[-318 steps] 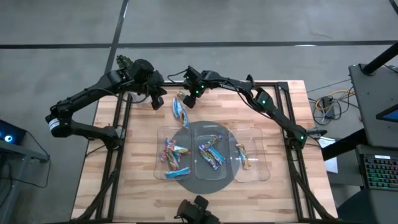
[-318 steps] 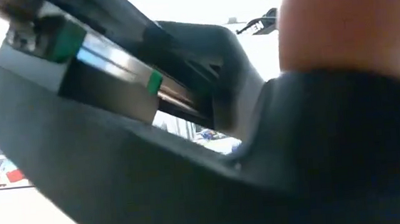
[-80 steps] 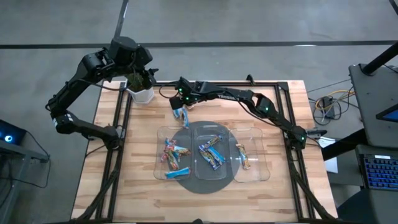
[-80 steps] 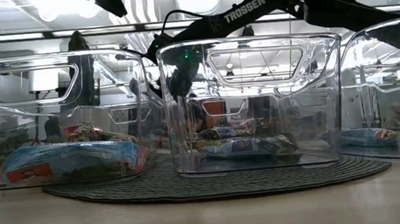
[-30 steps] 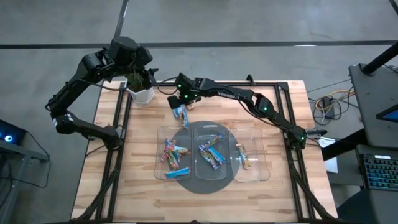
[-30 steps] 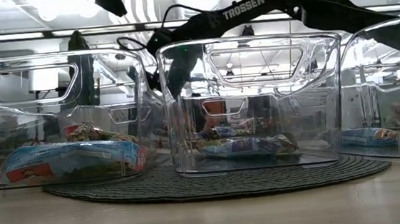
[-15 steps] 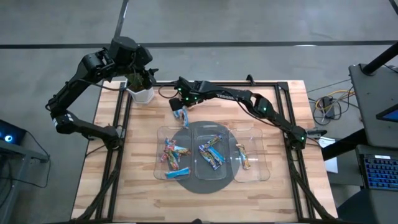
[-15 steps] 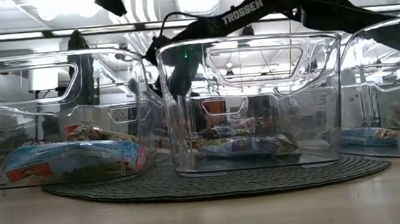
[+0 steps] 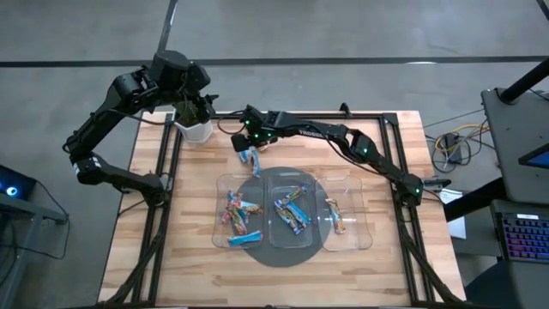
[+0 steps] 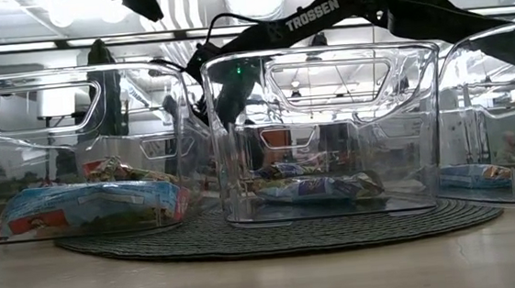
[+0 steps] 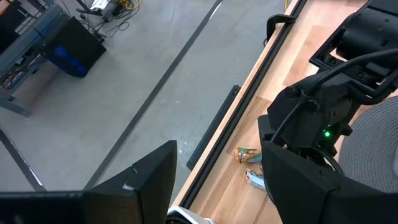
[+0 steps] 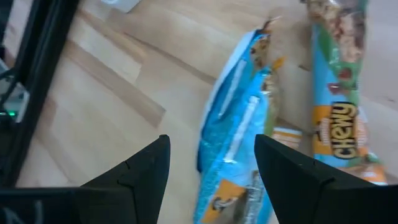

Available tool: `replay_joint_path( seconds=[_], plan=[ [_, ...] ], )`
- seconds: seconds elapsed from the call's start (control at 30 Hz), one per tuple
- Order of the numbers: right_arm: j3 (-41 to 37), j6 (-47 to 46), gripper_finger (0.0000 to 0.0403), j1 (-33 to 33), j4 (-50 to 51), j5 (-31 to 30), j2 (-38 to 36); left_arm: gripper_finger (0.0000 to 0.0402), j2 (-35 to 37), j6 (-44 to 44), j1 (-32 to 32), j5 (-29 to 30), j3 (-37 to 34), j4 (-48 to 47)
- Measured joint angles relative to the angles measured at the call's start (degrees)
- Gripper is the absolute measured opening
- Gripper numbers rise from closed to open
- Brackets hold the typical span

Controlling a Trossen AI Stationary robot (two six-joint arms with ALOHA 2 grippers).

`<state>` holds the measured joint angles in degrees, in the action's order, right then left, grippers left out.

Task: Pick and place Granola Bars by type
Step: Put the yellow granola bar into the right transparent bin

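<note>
Nearest the tabletop's (image 9: 129, 249) front edge, three clear plastic trays stand side by side on a dark round mat (image 9: 279, 251). The left tray (image 9: 220, 225) holds red-pink multicoloured granola bars (image 9: 238, 209) with a light blue one at its front. The middle tray (image 9: 273, 202) holds mixed blue and multicoloured bars (image 9: 292, 211). The right tray (image 9: 360, 225) holds tan-orange bars (image 9: 335, 214). In the low view the same bars lie flat on the tray floors, and none of them has shifted over the last seconds.

Behind the trays, toward the back edge, a small heap of light blue granola bars (image 9: 250, 159) lies on the bare wood. The right gripper (image 9: 243, 143) hangs just above the heap's far end. Earlier it stood slightly farther back and lower; now it has come up and a little to the left, close over the bars. In the right wrist view its jaws stand wide apart with a blue bar (image 12: 231, 146) between them, not clamped, and a second blue bar (image 12: 339, 112) lies just beside it.

At the back left corner the left gripper (image 9: 196, 106) hovers over a white pot holding a small plant (image 9: 192, 124), having risen since earlier. Its jaws are spread wide and hold nothing.
</note>
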<state>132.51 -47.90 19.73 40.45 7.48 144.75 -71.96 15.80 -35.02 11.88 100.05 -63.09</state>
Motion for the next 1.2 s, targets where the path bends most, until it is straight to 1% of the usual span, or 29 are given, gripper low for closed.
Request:
replay_joint_path(
  seconds=[0.13, 0.33, 0.67, 0.9, 1.2],
  plan=[
    [-0.1, -1.0, 0.0224, -0.7, -1.3, 1.4, 0.0, 0.0216, 0.0, 0.0, 0.0, 0.0, 0.0, 0.0],
    [-0.9, -2.0, 0.0224, -2.3, -4.4, 1.8, 0.4, 0.0216, 0.0, 0.1, 0.0, 0.0, 0.0, 0.0],
    [-2.9, -2.2, 0.0224, -1.9, -5.3, 1.7, 0.5, 0.0216, 0.0, 0.1, 0.0, 0.0, 0.0, 0.0],
    [-6.1, -4.5, 0.0224, -1.3, -10.1, 4.5, 0.5, 0.0216, 0.0, 0.2, 0.0, 0.0, 0.0, 0.0],
    [-5.6, -4.4, 0.0224, -1.2, -10.8, 4.7, 0.5, 0.0216, 0.0, 0.3, 0.0, 0.0, 0.0, 0.0]
  ],
)
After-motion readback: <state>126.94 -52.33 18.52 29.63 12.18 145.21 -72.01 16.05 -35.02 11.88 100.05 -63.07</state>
